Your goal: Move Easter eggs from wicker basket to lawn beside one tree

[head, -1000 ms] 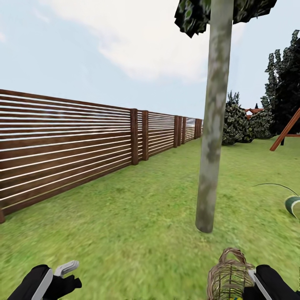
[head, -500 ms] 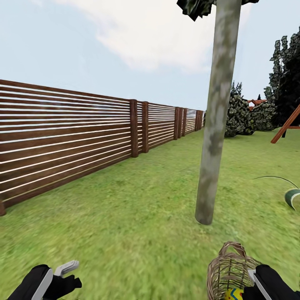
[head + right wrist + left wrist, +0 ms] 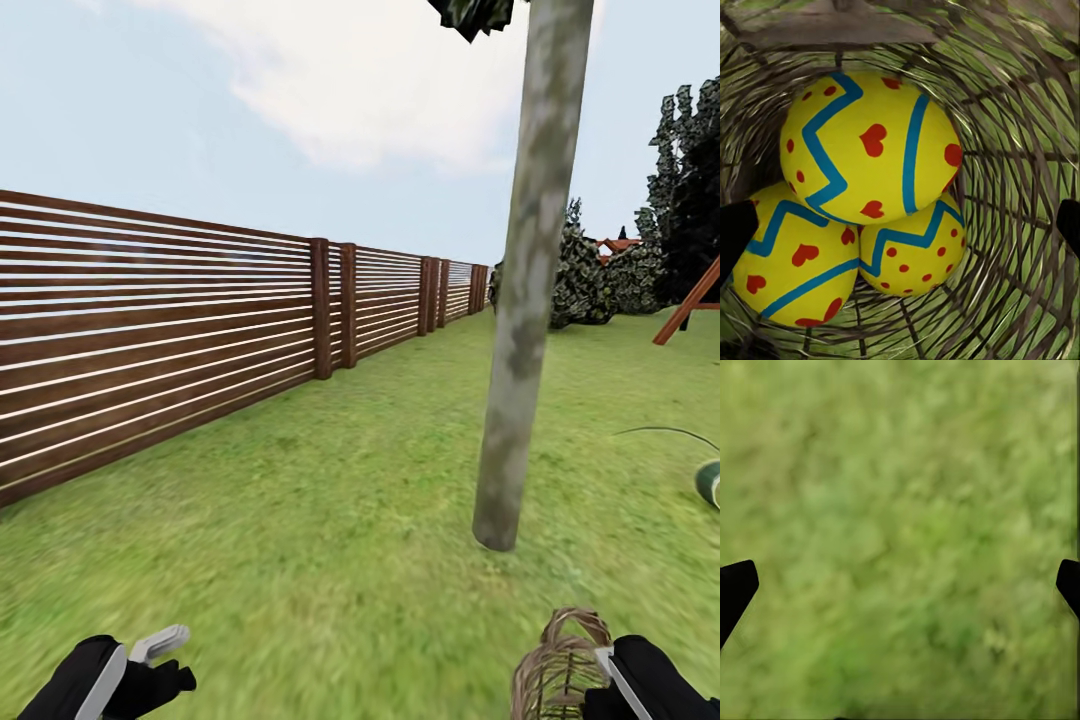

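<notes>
The right gripper (image 3: 600, 690) sits at the wicker basket (image 3: 560, 670), grip unclear, three Easter eggs (image 3: 870, 150) lying straight ahead inside; the tree (image 3: 520, 350) rises just beyond; the left gripper (image 3: 160, 650) hangs spread, empty over the lawn (image 3: 900, 510).

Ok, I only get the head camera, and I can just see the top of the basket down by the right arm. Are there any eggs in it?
Observer: Yes. The right wrist view looks down into the wicker basket, and all three Easter eggs lie inside.
Operator: Are they side by side?
Observer: No. One egg sits on top of the other two and touches both.
Operator: And what is my left hand doing?
Observer: In the left wrist view the left gripper is open above the lawn, with nothing between its fingers.
</notes>
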Available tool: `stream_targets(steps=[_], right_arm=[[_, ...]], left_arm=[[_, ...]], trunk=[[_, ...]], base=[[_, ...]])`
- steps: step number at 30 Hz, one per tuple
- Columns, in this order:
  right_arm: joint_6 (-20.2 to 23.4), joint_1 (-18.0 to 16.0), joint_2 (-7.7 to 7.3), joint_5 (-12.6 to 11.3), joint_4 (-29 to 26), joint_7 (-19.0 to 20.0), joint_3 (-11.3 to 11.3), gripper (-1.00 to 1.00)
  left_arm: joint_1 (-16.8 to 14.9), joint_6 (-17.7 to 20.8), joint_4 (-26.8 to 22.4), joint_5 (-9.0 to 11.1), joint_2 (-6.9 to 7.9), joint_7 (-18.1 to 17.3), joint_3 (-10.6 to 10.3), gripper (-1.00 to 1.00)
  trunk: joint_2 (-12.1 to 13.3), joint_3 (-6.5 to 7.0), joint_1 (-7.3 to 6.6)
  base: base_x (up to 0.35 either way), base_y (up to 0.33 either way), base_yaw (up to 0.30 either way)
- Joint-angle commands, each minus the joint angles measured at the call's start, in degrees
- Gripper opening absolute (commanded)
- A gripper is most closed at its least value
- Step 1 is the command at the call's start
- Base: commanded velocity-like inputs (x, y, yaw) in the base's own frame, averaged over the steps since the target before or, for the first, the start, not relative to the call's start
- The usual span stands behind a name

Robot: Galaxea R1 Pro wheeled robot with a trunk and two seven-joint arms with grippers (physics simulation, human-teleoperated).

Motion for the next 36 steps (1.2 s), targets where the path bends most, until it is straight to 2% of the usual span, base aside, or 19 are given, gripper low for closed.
stream_targets(steps=[1,11,21,27,36], right_arm=[[0.2,0.0,-0.07,-0.1,-0.1,0.1,0.2,1.00],[0.2,0.0,-0.07,-0.1,-0.1,0.1,0.3,1.00],[0.2,0.0,-0.12,-0.3,-0.1,0.2,0.1,1.00],[0.2,0.0,-0.08,-0.4,-0.1,0.2,-1.2,1.00],[0.2,0.0,-0.08,-0.1,-0.1,0.2,-1.3,1.00]], left_arm=[[0.0,0.3,0.0,-0.4,0.00,-0.4,0.2,1.00],[0.0,0.2,-0.1,-0.4,-0.05,-0.3,0.1,1.00],[0.0,0.2,-0.1,-0.4,-0.05,-0.3,0.1,1.00],[0.0,0.2,-0.1,-0.4,-0.12,-0.3,0.1,1.00],[0.0,0.2,-0.1,-0.5,-0.47,-0.3,0.1,1.00]], trunk=[[0.0,-0.07,0.02],[0.0,-0.07,0.02],[-0.2,-2.29,0.28],[-0.2,-3.62,0.43],[-0.4,-5.61,0.67]], base=[[0.268,0.000,0.000],[0.040,0.000,0.000],[0.000,0.000,0.000],[0.000,0.000,0.000],[0.000,0.000,0.000]])
